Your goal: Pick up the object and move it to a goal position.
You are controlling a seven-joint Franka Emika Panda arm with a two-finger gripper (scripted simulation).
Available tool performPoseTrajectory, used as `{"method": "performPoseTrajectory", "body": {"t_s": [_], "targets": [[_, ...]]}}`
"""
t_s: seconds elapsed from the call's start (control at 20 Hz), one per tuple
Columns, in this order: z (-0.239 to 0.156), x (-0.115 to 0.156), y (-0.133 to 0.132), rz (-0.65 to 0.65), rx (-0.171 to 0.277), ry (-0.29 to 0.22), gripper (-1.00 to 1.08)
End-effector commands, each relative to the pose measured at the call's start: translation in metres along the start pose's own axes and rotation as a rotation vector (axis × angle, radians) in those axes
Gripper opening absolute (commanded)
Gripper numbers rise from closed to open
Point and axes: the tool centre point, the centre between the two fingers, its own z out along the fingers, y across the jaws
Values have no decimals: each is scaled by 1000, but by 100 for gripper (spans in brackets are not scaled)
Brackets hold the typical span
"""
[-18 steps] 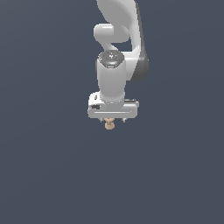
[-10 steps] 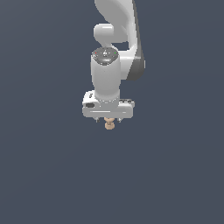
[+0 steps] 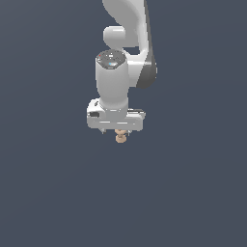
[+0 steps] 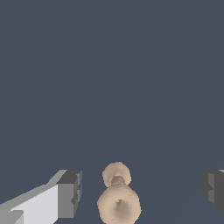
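Observation:
The object (image 3: 120, 136) is a tiny tan spool-like piece showing just below the white hand in the exterior view. In the wrist view the object (image 4: 118, 197) stands between the two dark finger pads (image 4: 70, 192), with a clear gap on each side. My gripper (image 3: 119, 131) is straight above it and points down. It also shows in the wrist view (image 4: 142, 190), open, with the jaws wide apart and touching nothing. The fingers are mostly hidden behind the hand in the exterior view.
A plain dark grey-blue surface (image 3: 193, 193) fills both views. No other objects, edges or goal marker show.
The hand has shifted slightly toward the exterior view's left and the wrist has tilted a little. The object stays at the same spot under the hand.

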Motion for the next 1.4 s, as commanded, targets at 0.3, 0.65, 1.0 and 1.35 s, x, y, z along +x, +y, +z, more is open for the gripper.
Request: {"method": "performPoseTrajectory", "body": {"t_s": [0.3,0.65,1.0,1.35], "targets": [[9,-10,-2,90,0,-7,100],[23,-28,-5,238,0,-18,100],[39,-52,-7,423,-4,-32,100],[52,-72,-9,580,-10,-42,100]]}}
